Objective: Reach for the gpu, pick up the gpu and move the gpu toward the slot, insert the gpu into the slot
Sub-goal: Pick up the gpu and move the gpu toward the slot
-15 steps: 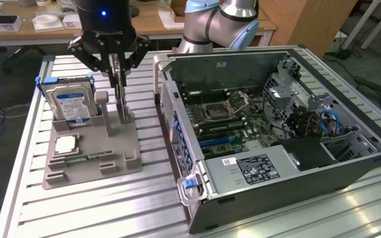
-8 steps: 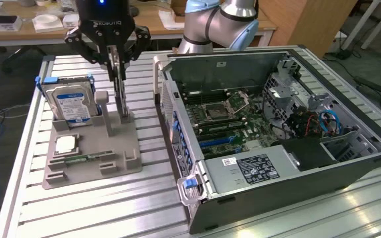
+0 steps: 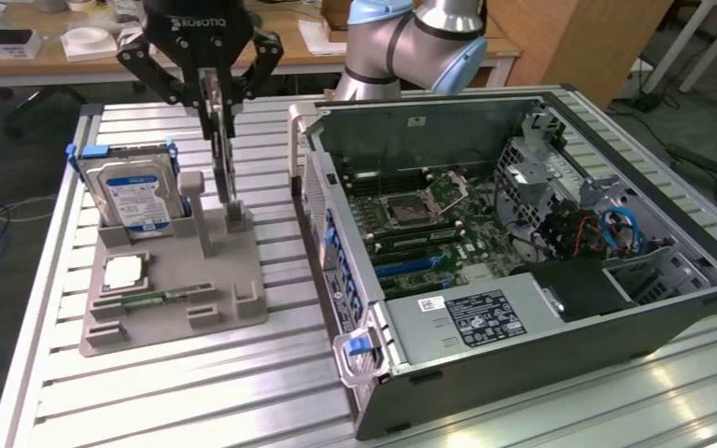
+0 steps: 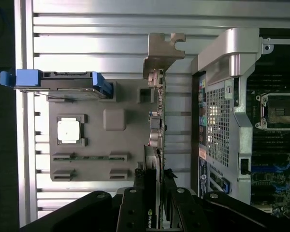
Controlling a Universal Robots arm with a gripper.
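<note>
**Card held on edge above its stand, case open alongside**

The hand (image 3: 217, 96) is clenched on the top edge of the gpu (image 3: 223, 149), one finger on each face. The card hangs upright and thin-side-on. Its lower edge is at or just above the post of the grey stand (image 3: 178, 299), and I cannot tell whether it has cleared that post. In the wrist view the silver bracket points away from the fingers. Gripping the bare upper edge leaves the connector edge free underneath, which I judge is the reason for this hold.

The stand also props the blue-labelled hard drive (image 3: 134, 196) upright, so each part offers an edge to grasp. The slot (image 3: 406, 268) lies on the green board inside the computer case (image 3: 558, 317). That case lies open on its side on the slatted worktop (image 3: 209, 392), so the slot faces upward, well apart from the card
</note>
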